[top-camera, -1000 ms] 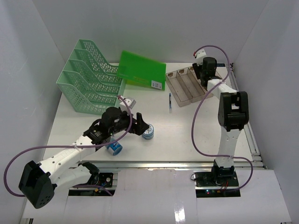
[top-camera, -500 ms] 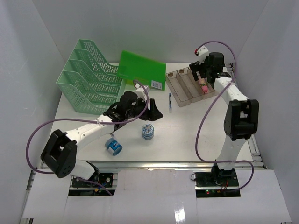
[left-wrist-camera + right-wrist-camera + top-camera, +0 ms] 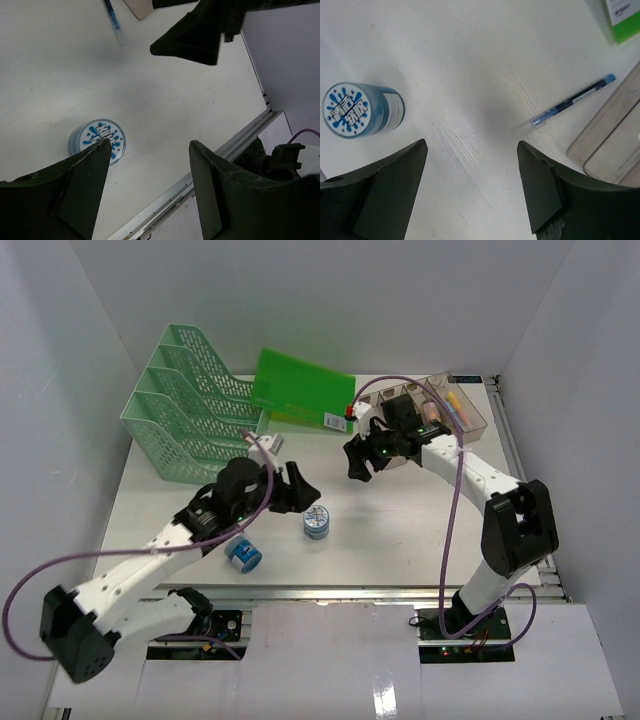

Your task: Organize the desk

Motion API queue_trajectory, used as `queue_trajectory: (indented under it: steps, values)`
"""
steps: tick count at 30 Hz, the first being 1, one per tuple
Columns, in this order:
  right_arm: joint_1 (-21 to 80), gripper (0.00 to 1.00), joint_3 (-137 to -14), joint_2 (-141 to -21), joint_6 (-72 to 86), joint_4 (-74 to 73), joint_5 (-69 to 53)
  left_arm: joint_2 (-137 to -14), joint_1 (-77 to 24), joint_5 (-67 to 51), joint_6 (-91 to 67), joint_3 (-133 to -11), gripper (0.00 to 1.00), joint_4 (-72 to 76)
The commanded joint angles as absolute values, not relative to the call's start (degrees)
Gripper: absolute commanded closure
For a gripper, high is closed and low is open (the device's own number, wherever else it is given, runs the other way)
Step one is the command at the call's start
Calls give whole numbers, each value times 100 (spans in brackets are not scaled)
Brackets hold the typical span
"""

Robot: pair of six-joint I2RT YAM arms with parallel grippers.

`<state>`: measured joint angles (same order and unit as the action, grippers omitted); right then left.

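Note:
The white desk [image 3: 400, 530] carries the loose items. My left gripper [image 3: 305, 495] is open and empty, hovering just left of and above an upright blue-and-white tub [image 3: 317, 522]; in the left wrist view [image 3: 150, 150] the tub [image 3: 97, 141] sits by the left finger. My right gripper [image 3: 358, 468] is open and empty, low over the desk. In the right wrist view [image 3: 471, 145] a blue pen [image 3: 565, 104] lies just beyond the right finger and the tub [image 3: 360, 110] is at the far left. The pen also shows in the left wrist view [image 3: 114, 22].
A second tub [image 3: 243, 554] lies on its side near the front. A mint-green mesh rack [image 3: 190, 405] stands at the back left, a green folder [image 3: 300, 390] beside it. A clear compartmented tray [image 3: 440, 410] holding several items is at the back right.
My right arm swung from the tray leftward and down over the pen. My left gripper pulled back from near the pen to beside the upright tub.

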<state>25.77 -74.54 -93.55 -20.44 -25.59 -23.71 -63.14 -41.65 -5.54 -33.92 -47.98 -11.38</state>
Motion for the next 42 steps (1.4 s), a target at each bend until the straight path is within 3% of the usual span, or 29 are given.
queue_trajectory:
  steps: [1, 10, 30, 37, 42]
  values:
    - [2752, 20, -7686, -9806, -829, -2251, -831, -4766, -4157, 460, -3715, -4257, 24, -2136]
    - [2930, 24, -8511, -10995, -60, -2116, 304, -3460, -4131, 847, -3813, -3653, 23, -2862]
    - [3012, 51, -9066, -12230, 212, -1802, 1378, -2963, -4131, 1047, -3750, -3441, 22, -3076]
    - [3006, 73, -8876, -12269, 308, -1837, 771, -2926, -4131, 1081, -3797, -3392, 22, -3076]
    - [3005, 83, -8630, -12163, 268, -1836, 446, -2919, -4131, 1100, -3849, -3322, 23, -3094]
